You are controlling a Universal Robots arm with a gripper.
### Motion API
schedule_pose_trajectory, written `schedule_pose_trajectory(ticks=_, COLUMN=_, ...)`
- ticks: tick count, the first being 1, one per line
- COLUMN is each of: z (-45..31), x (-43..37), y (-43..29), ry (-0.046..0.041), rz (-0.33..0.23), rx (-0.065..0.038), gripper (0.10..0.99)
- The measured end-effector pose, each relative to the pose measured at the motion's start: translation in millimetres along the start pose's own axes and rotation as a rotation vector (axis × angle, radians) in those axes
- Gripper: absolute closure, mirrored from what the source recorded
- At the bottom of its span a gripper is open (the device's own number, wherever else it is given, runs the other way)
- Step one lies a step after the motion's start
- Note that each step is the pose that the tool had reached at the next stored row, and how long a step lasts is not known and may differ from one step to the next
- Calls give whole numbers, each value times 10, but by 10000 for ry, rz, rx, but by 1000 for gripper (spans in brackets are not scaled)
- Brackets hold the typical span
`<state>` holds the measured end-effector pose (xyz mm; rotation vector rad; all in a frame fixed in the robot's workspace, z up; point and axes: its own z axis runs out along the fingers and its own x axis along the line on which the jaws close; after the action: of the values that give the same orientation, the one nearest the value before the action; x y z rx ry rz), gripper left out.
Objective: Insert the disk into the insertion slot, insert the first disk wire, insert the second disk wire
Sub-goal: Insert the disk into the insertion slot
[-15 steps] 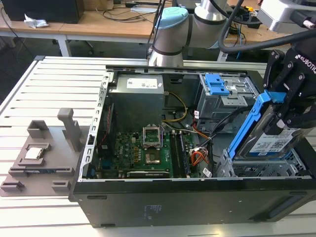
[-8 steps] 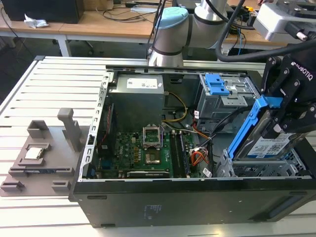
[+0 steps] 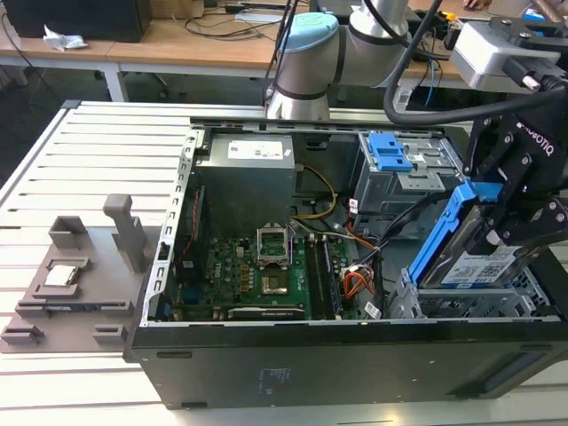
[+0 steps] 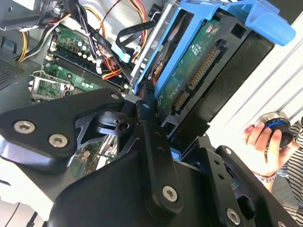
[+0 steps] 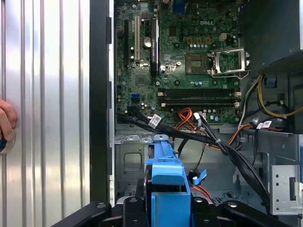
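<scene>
Here, the gripper (image 3: pixel 513 226) is pinching the disk (image 3: pixel 475 262) between its jaws, holding it tilted at the insertion slot (image 3: pixel 461 306) (connector (image 4: pixel 201 71) bare, no wire attached). Step one is seemingly proceeding, and seating it is probably calling for levelling with a bay.

Lower end of disk (image 3: pixel 484 266) hidden behind insertion slot (image 3: pixel 470 306) wall.

The disk (image 3: pixel 472 266) is silver, blue-framed; motherboard (image 3: pixel 222 266) green.

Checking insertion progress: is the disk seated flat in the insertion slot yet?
No, in the exterior view the disk stands tilted, its upper end raised well above the insertion slot.
</scene>
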<state>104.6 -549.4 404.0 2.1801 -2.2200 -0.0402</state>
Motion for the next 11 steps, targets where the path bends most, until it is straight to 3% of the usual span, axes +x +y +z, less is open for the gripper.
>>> schedule_pose_trajectory(ticks=11, z=96, x=0, y=-4, ry=0, rz=0, rx=0, gripper=725)
